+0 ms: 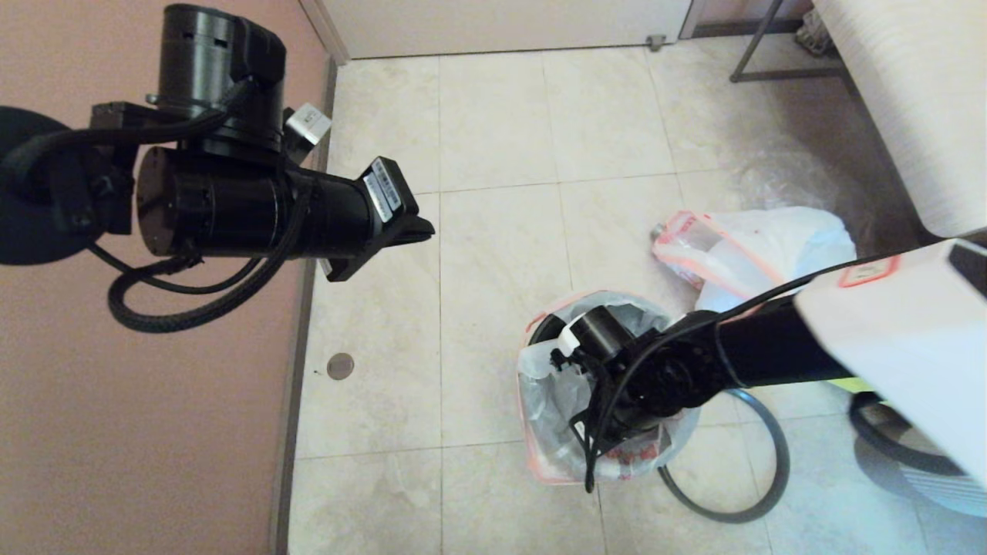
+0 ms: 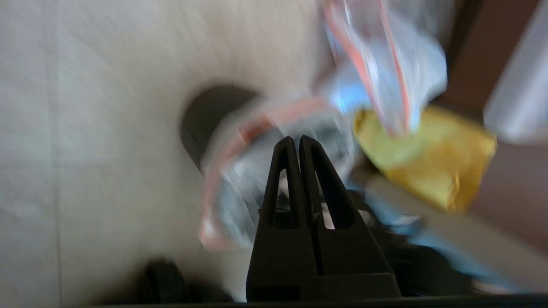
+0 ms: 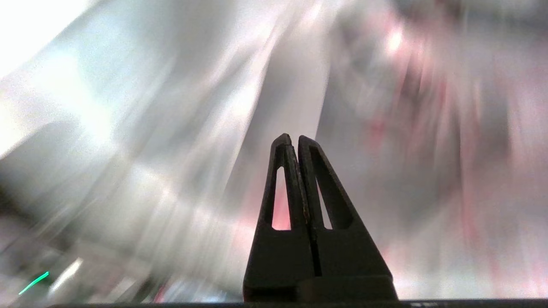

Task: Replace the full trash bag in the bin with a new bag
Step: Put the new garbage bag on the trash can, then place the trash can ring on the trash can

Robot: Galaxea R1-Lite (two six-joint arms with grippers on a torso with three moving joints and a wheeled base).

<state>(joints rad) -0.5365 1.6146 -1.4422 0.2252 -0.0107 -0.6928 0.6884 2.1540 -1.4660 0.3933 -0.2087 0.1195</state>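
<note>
The new bag (image 1: 549, 389) lines the bin (image 1: 541, 327), its pink-orange hem folded over the mouth and red print low on the side. My right arm reaches down into it. The right gripper (image 3: 294, 137) is shut among blurred white film, with nothing seen between its fingers. The full trash bag (image 1: 775, 247) lies on the floor behind the bin. The grey hoop (image 1: 785, 462) lies on the tiles beside the bin. My left gripper (image 1: 416, 228), shut and empty, hangs high to the left; in its wrist view the left gripper (image 2: 296, 139) points toward the bin (image 2: 205, 115).
A pink wall runs along the left, with a round floor drain (image 1: 340, 365) near it. A clear crumpled bag (image 1: 783, 176) lies behind the full one. A white furniture edge (image 1: 910, 100) stands at right. A yellow bag (image 2: 428, 171) shows in the left wrist view.
</note>
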